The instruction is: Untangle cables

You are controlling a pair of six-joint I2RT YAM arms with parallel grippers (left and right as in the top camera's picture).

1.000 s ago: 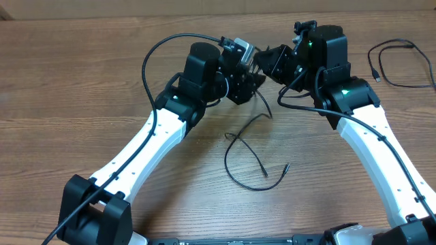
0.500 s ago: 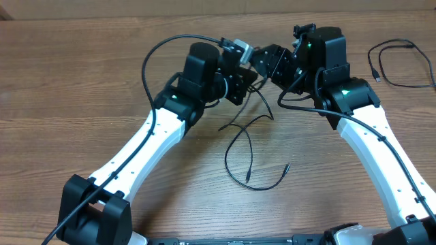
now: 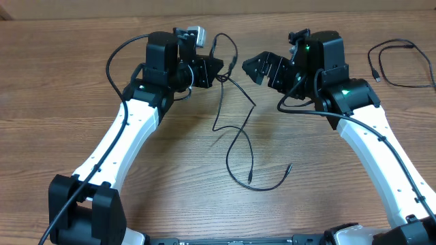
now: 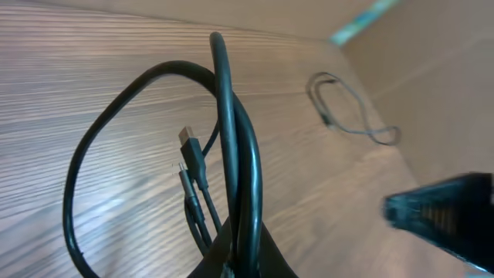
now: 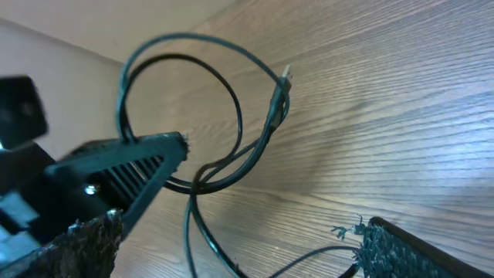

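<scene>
Thin black cables (image 3: 235, 139) hang from my left gripper (image 3: 216, 68), which is shut on a bunch of them at the back of the table. They trail down onto the wood in a loop with two plug ends (image 3: 250, 178) near the front. In the left wrist view the cable loop (image 4: 231, 116) rises from the closed jaws, a plug (image 4: 187, 139) dangling beside it. My right gripper (image 3: 250, 69) stands open a short way to the right, holding nothing. In its wrist view the looped cables (image 5: 193, 116) sit ahead of its spread fingers (image 5: 85, 247).
A separate thin black cable (image 3: 402, 64) lies coiled at the table's far right edge, also seen as a distant cable (image 4: 351, 116) in the left wrist view. Both white arms reach in from the front corners.
My right gripper has opened and let go of the cables. My left gripper has shut and pulled left with them, opening a gap between the grippers and drawing the strands out.
</scene>
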